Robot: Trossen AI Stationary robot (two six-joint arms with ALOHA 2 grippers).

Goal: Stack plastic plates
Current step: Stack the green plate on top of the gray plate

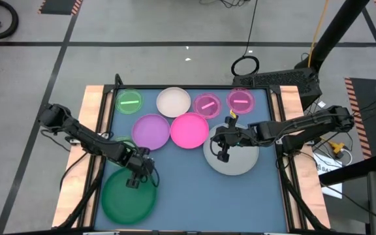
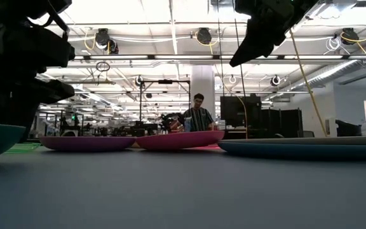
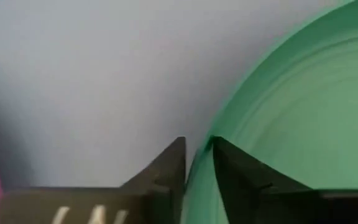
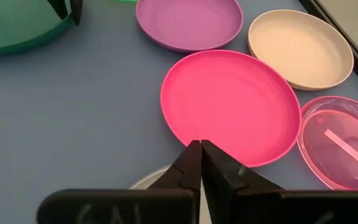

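My left gripper (image 1: 134, 177) is closing on the large dark green plate (image 1: 128, 197) at the table's near left. My right gripper (image 1: 223, 154), shut and holding nothing, hangs well above the large white plate (image 1: 235, 162) right of centre; in the low view it is high over the table (image 2: 259, 39). In that view a blue plate wall (image 2: 304, 150) shows under a pale rim. The hot pink plate (image 1: 189, 130) and the purple plate (image 1: 151, 130) lie flat mid-table. Behind them lie a medium white plate (image 1: 173, 102), a small translucent green one (image 1: 129, 101) and two small pink ones (image 1: 206, 105). My left gripper is closing on the dark green plate's rim (image 3: 199, 163) on the side toward the table's middle. One finger (image 3: 235, 171) is inside the plate and the other finger (image 3: 166, 169) outside. The fingers come from above, pointing down. Whether the plate is lifted I cannot tell.
Wooden rails (image 1: 94, 111) border the blue mat on the left and right. Bare mat (image 1: 194, 196) lies between the green plate and the white one, toward the near edge. A green edge (image 1: 120, 142) shows under my left arm. People sit in the room behind the table (image 2: 199, 117).
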